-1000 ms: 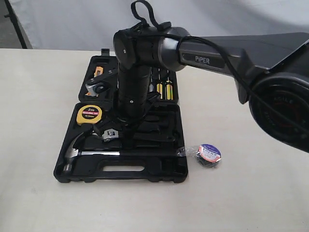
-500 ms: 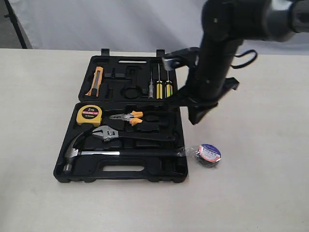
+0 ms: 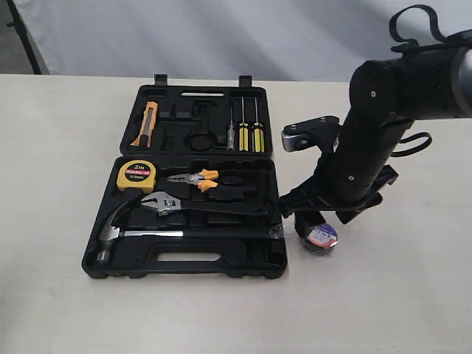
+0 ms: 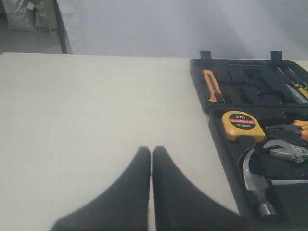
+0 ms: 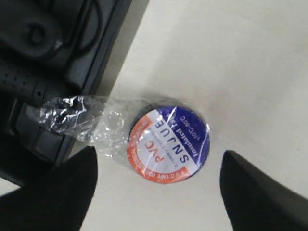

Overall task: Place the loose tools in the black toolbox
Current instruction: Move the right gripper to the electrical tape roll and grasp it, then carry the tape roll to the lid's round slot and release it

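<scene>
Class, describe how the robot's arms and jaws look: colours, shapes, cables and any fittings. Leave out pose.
The right arm is black, built from rounded, cylinder-like segments. Black cables loop off it, and a silver-grey block is fixed near the wrist. The left gripper has plain matte black jaws, broad at the base and curving to narrow tips.

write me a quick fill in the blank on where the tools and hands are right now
1. The tape roll lies on the ____, beside the black toolbox.
2. The right hand, over the tape roll, is ____.
3. The left hand is ____ and holds nothing.
4. The tape measure in the toolbox is coloured ____.
Missing words: table, open, shut, yellow.
</scene>
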`<state>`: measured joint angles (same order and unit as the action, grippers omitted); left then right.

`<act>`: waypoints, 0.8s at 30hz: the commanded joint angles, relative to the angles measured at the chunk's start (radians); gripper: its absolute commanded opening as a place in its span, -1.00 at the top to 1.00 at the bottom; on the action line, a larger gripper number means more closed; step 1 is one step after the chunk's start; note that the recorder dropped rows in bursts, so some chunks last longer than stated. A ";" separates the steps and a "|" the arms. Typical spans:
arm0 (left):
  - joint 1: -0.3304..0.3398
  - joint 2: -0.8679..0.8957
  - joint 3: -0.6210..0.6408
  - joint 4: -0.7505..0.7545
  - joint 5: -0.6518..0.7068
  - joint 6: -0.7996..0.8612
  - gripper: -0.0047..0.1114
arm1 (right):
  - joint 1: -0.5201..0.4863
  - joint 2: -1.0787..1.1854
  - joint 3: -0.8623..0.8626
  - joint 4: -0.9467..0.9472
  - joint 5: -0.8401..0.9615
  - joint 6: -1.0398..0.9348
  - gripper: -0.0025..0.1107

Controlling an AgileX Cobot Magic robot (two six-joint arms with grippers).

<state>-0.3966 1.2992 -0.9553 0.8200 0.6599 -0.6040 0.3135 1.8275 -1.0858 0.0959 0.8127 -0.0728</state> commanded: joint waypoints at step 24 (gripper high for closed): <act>0.003 -0.008 0.009 -0.014 -0.017 -0.010 0.89 | 0.018 0.124 -0.489 0.027 0.234 0.041 0.95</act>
<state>-0.3966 1.2992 -0.9553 0.8200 0.6599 -0.6040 0.3135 1.9055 -1.4737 0.0947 1.0135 -0.0403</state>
